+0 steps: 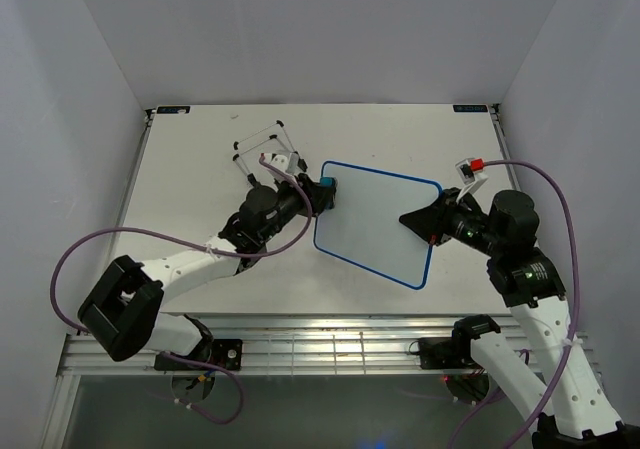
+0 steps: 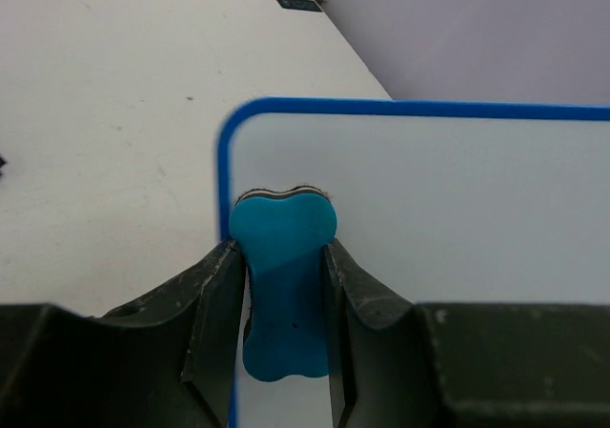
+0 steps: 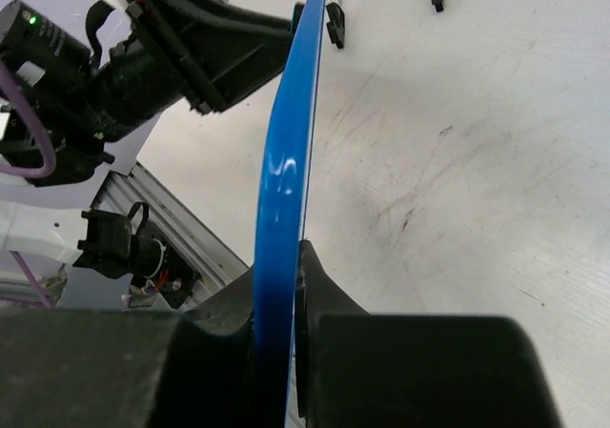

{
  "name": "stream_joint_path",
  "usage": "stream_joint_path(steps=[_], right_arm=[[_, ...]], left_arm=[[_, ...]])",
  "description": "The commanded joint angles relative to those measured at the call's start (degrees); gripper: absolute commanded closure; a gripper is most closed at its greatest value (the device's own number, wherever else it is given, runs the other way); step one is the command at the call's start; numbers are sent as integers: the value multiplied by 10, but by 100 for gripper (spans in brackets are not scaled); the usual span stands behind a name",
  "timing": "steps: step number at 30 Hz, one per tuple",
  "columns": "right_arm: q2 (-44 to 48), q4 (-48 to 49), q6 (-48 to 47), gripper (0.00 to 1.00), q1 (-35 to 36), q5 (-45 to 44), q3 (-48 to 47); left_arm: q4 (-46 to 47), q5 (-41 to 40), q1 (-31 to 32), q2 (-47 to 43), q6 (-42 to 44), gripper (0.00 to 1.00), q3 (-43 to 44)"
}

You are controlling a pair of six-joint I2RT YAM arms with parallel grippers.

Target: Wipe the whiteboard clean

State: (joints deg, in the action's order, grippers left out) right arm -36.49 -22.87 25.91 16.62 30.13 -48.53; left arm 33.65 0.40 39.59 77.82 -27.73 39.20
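- Blue plastic frames the whiteboard (image 1: 378, 224), which is held above the middle of the worktop (image 1: 190, 159), turned askew between our two arms.
- We see its face as plain white in both the top view and the left wrist view.
- Our left pincer (image 1: 320, 195) is at the board's left end, near the far corner, clamped on a small blue bone-shaped eraser (image 1: 328, 191).
- In the left wrist view the two dark fingers (image 2: 214, 295) press the eraser's narrow waist from either side. The eraser's rounded head pokes out past them, just inside the rounded blue corner and over the white face.
- We cannot tell from these views whether the eraser's pad actually touches the surface.
- Our right pincer (image 1: 424, 219) pinches the whiteboard at its right edge.
- The right wrist view shows the frame edge-on, wedged between the two fingers and running away towards the left arm's dark body (image 3: 181, 56).
- The board is raised off the worktop at that side.
- A thin wire stand (image 1: 262, 149) with black feet rests on the worktop behind the left pincer, apart from the board.
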Motion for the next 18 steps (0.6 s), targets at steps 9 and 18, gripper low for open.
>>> stream_joint_path(steps=[9, 18], right_arm=[[-8, 238, 73, 92, 19, 129, 11], [-2, 160, 52, 92, 19, 54, -23]], left_arm=[[12, -39, 246, 77, 14, 100, 91], [-33, -182, 236, 11, 15, 100, 33]])
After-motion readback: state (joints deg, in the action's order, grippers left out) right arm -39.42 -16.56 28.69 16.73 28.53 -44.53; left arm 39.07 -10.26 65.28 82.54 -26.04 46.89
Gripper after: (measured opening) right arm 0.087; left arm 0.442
